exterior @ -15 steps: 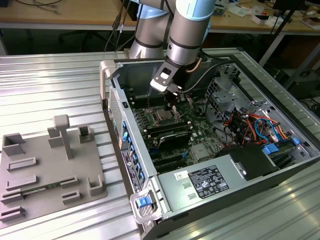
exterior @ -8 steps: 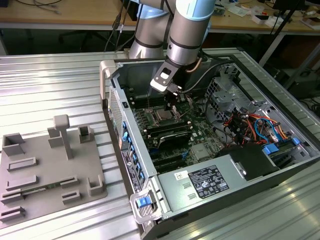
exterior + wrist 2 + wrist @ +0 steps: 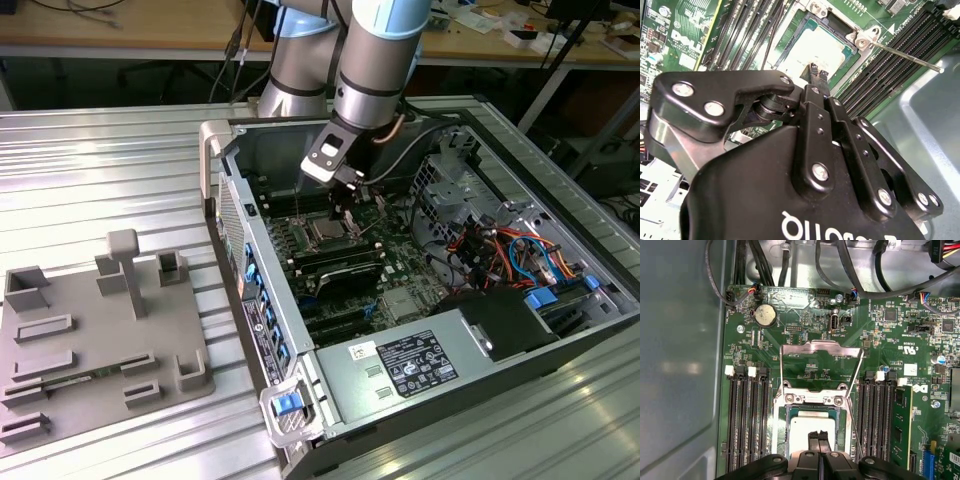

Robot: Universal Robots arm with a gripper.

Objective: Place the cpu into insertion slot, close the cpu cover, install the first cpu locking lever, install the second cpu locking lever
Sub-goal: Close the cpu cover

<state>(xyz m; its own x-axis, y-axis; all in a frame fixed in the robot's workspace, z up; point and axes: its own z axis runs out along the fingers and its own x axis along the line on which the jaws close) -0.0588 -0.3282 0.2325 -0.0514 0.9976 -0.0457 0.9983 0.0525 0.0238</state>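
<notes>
Exterior view: black cables (image 3: pixel 420 148) beside hand (image 3: pixel 343 205)

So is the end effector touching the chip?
Cannot tell. In both wrist views the end effector sits over the chip, but neither shows contact or a gap plainly.

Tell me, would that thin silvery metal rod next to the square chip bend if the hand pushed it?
Probably a little. The thin silvery metal rod looks long and slender, so it would likely flex springily. One end seems anchored beside the square silver-grey chip, so it should swing, not slide. Its smooth shine suggests it could slip.
</notes>
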